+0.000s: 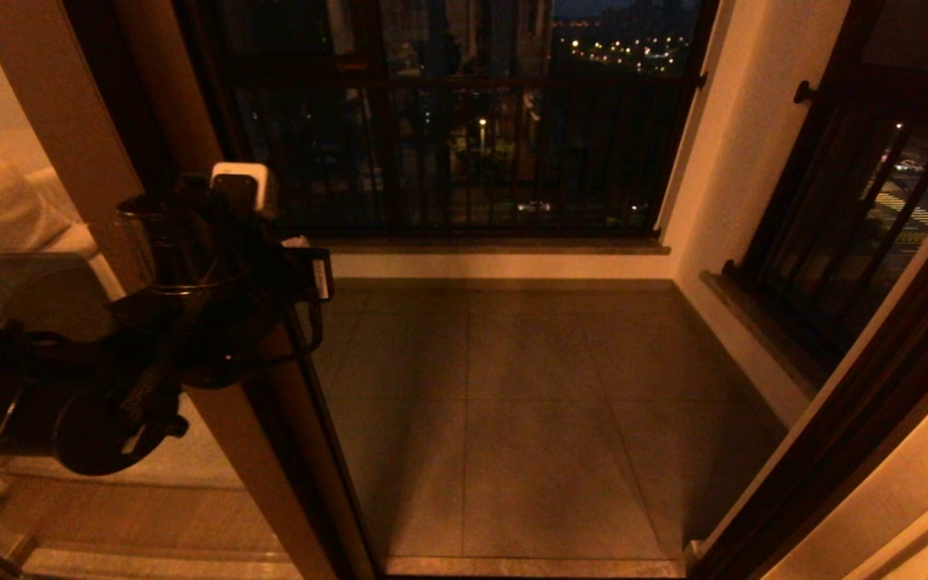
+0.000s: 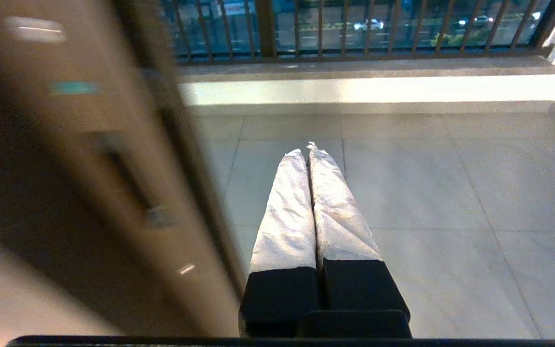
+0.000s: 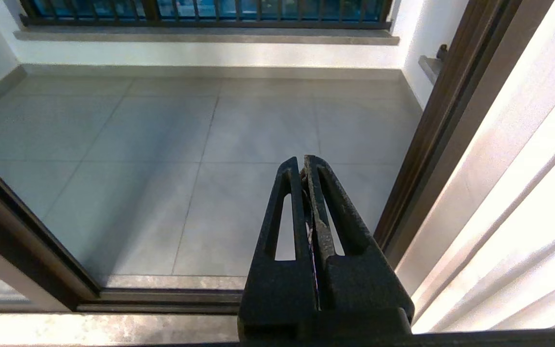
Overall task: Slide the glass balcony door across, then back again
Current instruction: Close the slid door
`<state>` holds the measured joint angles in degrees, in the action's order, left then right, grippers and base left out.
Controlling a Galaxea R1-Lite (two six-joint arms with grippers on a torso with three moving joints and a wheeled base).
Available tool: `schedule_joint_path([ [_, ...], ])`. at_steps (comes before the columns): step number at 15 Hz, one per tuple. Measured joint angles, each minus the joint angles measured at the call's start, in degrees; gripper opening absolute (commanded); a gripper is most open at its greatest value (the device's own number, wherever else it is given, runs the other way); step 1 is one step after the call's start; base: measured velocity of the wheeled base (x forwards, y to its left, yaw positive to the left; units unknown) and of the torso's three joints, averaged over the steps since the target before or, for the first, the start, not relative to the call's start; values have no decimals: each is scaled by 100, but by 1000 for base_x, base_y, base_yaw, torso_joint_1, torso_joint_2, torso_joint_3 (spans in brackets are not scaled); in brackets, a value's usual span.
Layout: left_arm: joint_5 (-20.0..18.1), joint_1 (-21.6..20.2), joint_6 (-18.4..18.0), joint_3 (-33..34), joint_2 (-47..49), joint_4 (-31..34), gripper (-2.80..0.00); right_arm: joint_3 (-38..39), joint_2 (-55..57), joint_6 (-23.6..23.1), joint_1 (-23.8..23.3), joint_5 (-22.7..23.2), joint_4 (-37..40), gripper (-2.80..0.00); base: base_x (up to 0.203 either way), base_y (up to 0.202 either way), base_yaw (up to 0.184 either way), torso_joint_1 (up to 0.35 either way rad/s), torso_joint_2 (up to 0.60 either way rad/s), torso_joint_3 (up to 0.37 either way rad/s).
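Left gripper [image 2: 309,150], fingers [image 2: 287,217] pressed together on nothing, just beside glass balcony door [image 2: 113,183] stile; right gripper [image 3: 303,164] likewise closed, empty, above floor [image 3: 162,144].

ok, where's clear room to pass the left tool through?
Open doorway over the tiled floor, between the door stile at the left and the right jamb. Tight spot: left tool, shut, beside that stile.
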<state>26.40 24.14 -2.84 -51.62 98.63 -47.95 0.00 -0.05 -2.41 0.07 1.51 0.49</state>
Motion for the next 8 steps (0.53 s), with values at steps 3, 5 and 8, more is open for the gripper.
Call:
schedule_joint_path([
  [3, -122, 59, 105, 305, -866, 1104, -280, 0, 0, -1, 0, 0, -2, -280, 0, 0, 0, 0, 0, 0],
  [5, -493, -9, 464, 208, -1403, 2488, -280, 0, 0, -1, 0, -2, -2, -280, 0, 0, 0, 0, 0, 0],
  [8, -833, -565, 1070, -678, -1665, 4412, -280, 0, 0, -1, 0, 2, 2, -280, 0, 0, 0, 0, 0, 0],
])
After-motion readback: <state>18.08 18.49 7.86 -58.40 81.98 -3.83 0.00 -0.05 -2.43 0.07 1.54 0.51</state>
